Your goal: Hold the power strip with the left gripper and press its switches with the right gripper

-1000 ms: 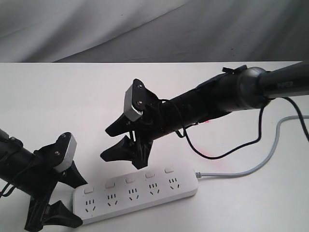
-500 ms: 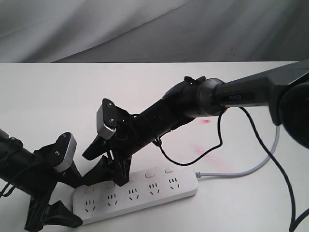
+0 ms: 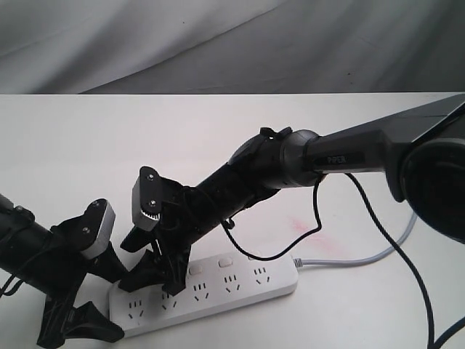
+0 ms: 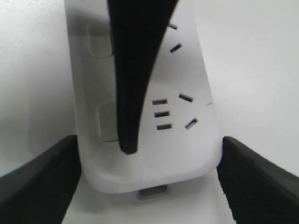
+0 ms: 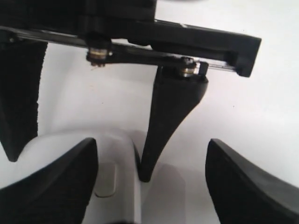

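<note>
The white power strip (image 3: 240, 287) lies near the table's front, with its grey cord (image 3: 363, 258) running right. My left gripper (image 3: 107, 298) is shut on its left end, one black finger against each long side (image 4: 42, 186). My right gripper (image 3: 149, 269) hangs open above that same end. One of its fingers (image 4: 133, 84) lies along the strip with its tip beside the end switch (image 4: 106, 122). The other finger (image 5: 252, 186) is off the strip, over bare table. Three switches (image 3: 225, 261) show; the two nearest the left end are hidden in the exterior view.
A loose black cable (image 3: 290, 247) droops from the right arm (image 3: 341, 156) to the table just behind the strip. Faint red marks (image 3: 309, 229) stain the white table (image 3: 87, 145). A grey backdrop (image 3: 290, 43) rises at the back.
My right gripper has swung left and down, from above the strip's middle to its left end, one finger now resting over the end switches. The left gripper and strip have not moved.
</note>
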You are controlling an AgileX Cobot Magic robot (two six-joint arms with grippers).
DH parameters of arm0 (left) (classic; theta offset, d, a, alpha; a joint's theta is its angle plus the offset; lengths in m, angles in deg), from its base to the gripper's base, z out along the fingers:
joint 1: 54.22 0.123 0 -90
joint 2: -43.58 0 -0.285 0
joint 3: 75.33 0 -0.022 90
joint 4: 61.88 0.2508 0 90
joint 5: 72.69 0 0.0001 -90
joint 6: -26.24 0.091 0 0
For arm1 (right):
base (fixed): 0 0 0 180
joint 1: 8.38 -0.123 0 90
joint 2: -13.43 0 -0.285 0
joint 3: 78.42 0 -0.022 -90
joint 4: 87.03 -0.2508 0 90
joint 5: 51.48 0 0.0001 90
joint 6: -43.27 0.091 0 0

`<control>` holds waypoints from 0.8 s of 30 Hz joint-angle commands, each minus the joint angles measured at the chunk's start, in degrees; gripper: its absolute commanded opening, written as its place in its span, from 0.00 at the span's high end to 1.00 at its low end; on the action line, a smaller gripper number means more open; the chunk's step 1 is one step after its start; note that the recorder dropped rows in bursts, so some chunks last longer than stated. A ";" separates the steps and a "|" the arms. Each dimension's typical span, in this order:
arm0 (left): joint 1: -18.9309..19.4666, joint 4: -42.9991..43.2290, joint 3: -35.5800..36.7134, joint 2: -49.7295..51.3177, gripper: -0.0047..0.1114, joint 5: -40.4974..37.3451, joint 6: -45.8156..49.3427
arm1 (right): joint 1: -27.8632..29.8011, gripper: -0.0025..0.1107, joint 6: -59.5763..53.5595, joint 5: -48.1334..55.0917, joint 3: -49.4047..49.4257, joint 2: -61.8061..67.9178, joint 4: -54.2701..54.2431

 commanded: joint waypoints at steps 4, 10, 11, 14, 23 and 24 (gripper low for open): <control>-0.29 1.70 0.14 0.67 0.48 2.61 -0.46 | -0.01 0.45 -1.31 -2.52 -0.32 -0.03 -2.13; -0.29 1.70 0.14 0.67 0.48 2.61 -0.46 | -0.01 0.45 -1.97 0.41 -0.32 -0.03 -5.89; -0.29 1.70 0.14 0.67 0.48 2.61 -0.46 | -0.01 0.45 -1.97 0.41 -0.32 -0.03 -5.74; -0.29 1.70 0.14 0.67 0.48 2.61 -0.46 | -0.01 0.45 -1.97 0.41 -0.32 -0.03 -3.91; -0.29 1.70 0.14 0.67 0.48 2.61 -0.46 | 0.26 0.45 -0.35 -0.23 -0.32 -0.03 1.32; -0.29 1.70 0.14 0.67 0.48 2.61 -0.46 | 0.26 0.45 -0.35 -0.96 -0.32 -0.03 1.64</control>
